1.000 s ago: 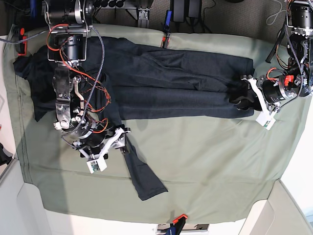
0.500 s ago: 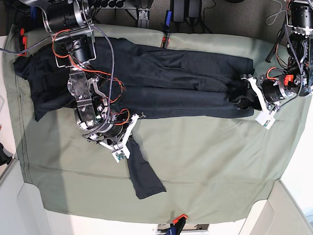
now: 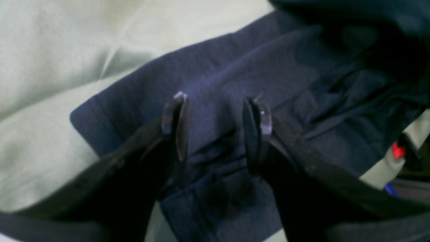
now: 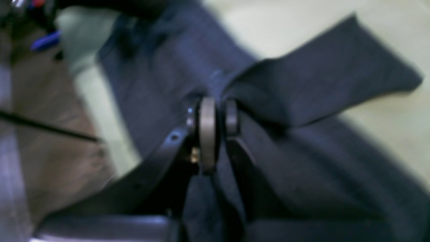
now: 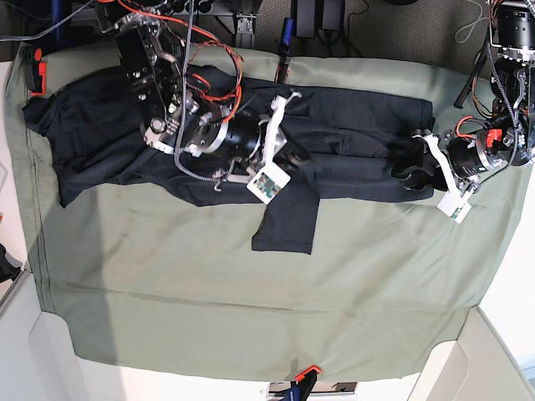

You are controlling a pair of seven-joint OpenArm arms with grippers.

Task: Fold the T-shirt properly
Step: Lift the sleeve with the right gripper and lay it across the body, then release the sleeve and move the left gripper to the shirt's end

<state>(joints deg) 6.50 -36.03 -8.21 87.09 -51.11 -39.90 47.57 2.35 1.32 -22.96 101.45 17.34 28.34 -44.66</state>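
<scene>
The T-shirt (image 5: pixel 351 138) lies stretched along the far edge of the counter's sage-green cloth (image 5: pixel 376 276). The right hand (image 4: pixel 215 117) is pinched tight on a sleeve (image 5: pixel 288 221), holding it over the shirt's middle. The left hand (image 3: pixel 215 131) rests at the shirt's end, its fingers (image 3: pixel 176 124) apart above the fabric.

the t-shirt (image 5: pixel 351 134) lies stretched across the far half of the sage-green table cloth (image 5: pixel 251 309), one sleeve hanging toward the near side with its cuff flat on the cloth. the right gripper (image 5: pixel 284 154) sits over the shirt's middle where that sleeve starts. the left gripper (image 5: pixel 422 163) rests at the shirt's end
</scene>
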